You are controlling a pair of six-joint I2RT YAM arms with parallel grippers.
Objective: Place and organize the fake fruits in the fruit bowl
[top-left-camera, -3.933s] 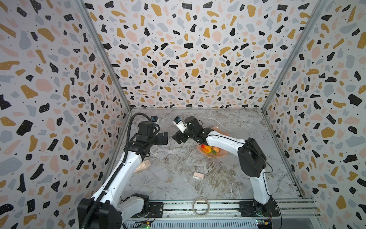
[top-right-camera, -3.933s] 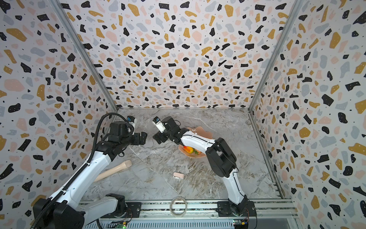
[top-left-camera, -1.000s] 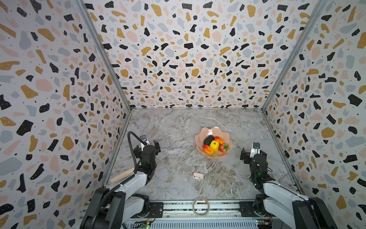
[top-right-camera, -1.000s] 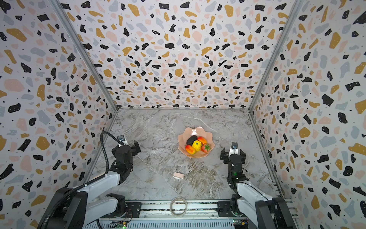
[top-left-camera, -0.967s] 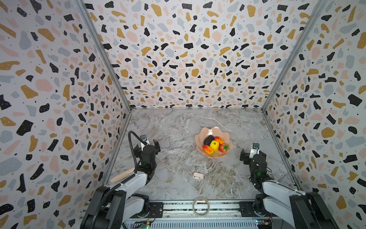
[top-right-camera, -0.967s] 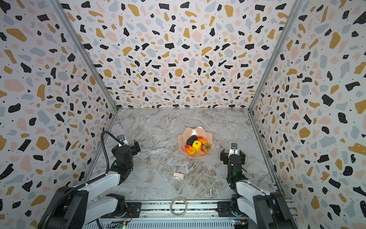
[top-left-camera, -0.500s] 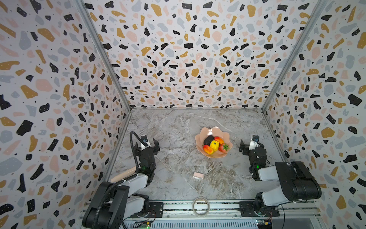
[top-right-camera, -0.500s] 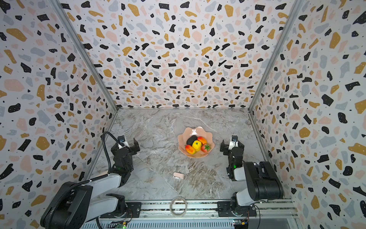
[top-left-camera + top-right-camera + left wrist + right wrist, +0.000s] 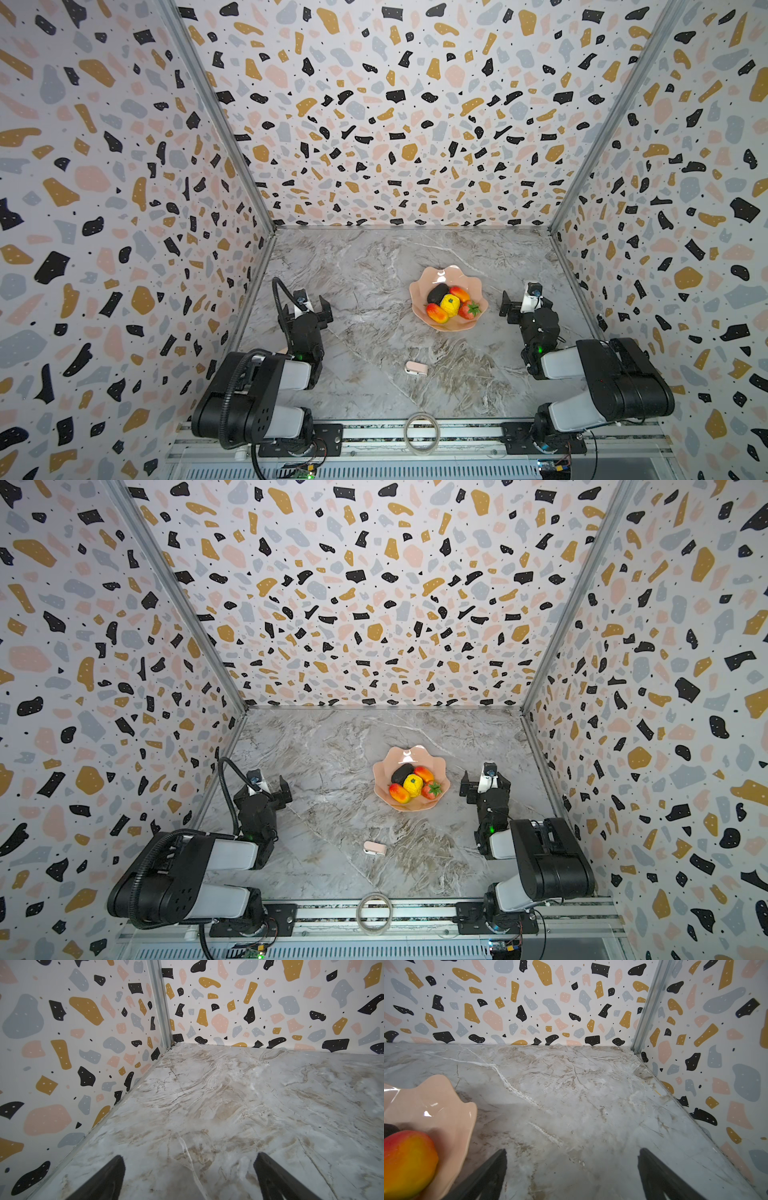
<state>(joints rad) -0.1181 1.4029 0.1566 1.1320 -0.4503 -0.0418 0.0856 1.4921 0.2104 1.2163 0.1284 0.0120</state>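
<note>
The fruit bowl is peach-pink, the table grey-brown marbled, the walls terrazzo-speckled.

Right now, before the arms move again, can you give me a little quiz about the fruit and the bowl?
1. How many fruits lie in the pink bowl?
2. True or false: the strawberry lies inside the bowl.
3. Pick one. The left gripper and the right gripper are: A, both open and empty; B, both shut on a fruit; C, both resting inside the bowl.

Key: 1. five. 2. true. 3. A.
</note>
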